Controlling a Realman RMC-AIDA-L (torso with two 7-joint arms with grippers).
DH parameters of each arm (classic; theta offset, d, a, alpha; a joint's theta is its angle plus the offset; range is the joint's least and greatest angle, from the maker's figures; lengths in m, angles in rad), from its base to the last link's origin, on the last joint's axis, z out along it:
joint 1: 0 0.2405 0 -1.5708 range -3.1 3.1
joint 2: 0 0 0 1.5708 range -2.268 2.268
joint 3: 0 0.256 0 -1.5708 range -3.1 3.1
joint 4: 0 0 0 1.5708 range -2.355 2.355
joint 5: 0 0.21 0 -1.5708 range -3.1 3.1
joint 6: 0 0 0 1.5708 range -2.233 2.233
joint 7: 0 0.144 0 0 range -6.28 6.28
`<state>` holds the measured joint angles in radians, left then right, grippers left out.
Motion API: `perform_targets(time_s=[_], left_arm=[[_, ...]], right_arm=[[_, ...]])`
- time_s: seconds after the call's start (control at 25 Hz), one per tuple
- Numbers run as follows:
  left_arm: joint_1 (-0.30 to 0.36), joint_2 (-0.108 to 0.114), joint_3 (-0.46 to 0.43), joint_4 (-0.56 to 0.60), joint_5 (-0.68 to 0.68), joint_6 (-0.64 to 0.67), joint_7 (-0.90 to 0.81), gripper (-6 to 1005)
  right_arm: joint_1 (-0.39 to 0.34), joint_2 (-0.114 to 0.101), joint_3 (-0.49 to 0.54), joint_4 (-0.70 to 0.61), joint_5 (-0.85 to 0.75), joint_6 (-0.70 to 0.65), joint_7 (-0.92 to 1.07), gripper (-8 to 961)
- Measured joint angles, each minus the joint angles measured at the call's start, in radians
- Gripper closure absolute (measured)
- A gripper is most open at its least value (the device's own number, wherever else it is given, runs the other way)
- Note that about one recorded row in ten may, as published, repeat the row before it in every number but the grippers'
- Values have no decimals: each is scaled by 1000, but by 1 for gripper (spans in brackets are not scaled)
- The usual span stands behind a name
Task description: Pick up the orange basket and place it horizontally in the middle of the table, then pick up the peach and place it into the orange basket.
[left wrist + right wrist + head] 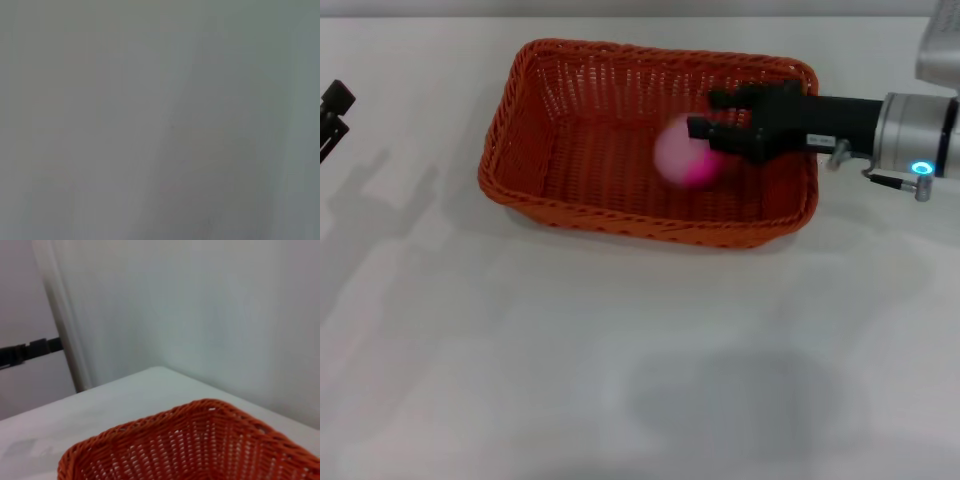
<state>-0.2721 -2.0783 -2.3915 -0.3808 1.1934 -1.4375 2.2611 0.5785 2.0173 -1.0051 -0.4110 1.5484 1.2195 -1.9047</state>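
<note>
Hovering over the woven orange basket [650, 140], right gripper [705, 115] just starting to open — pink peach [685, 153] apparently released inside.

The orange basket [590, 190] sits on the table [620, 380], toward its far side and about in the middle from side to side, its long side running left to right. The peach [682, 152] is inside the basket's right half. The right gripper [705, 115] reaches in over the basket's right rim, just beside the peach. The left gripper [332, 110] stays at the table's far left edge, well apart from the basket.
</note>
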Motion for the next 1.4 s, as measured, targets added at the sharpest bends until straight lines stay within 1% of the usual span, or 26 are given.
perform_targets(time_s=[0.08, 0.24, 0.32, 0.4, 0.52, 0.64, 0.76, 0.92, 1.0, 1.24, 1.4], left_arm=[[1, 0, 0, 1, 0, -1, 0, 283], [0, 0, 0, 9, 0, -4, 0, 283], [0, 0, 0, 10, -1, -5, 0, 283], [1, 0, 0, 10, -1, -5, 0, 283], [4, 1, -3, 10, -1, -6, 0, 283], [7, 2, -8, 10, -3, -6, 0, 282], [8, 3, -10, 10, -13, -1, 9, 282], [15, 2, -11, 20, -73, 4, 65, 283], [20, 2, -11, 25, -109, 4, 91, 283], [25, 1, -11, 27, -181, 8, 145, 283], [24, 1, -11, 60, -251, 9, 204, 282]], right_arm=[[-17, -3, 5, -14, 13, 14, 0, 536], [-76, -10, 9, -87, 44, 45, 17, 367], [-115, -14, 28, -135, 55, 73, 31, 282], [-160, -15, 92, -186, 62, 111, 44, 206], [-222, -16, 229, -237, 62, 168, 48, 93], [-272, -16, 394, -246, 62, 200, 37, 94], [-310, -17, 525, -229, 62, 201, -6, 94], [-329, -17, 697, -126, 62, 185, -115, 95], [-330, -18, 761, -61, 61, 170, -187, 95], [-343, -17, 853, 83, 64, 148, -414, 96], [-343, -15, 942, 196, 64, 142, -573, 96]])
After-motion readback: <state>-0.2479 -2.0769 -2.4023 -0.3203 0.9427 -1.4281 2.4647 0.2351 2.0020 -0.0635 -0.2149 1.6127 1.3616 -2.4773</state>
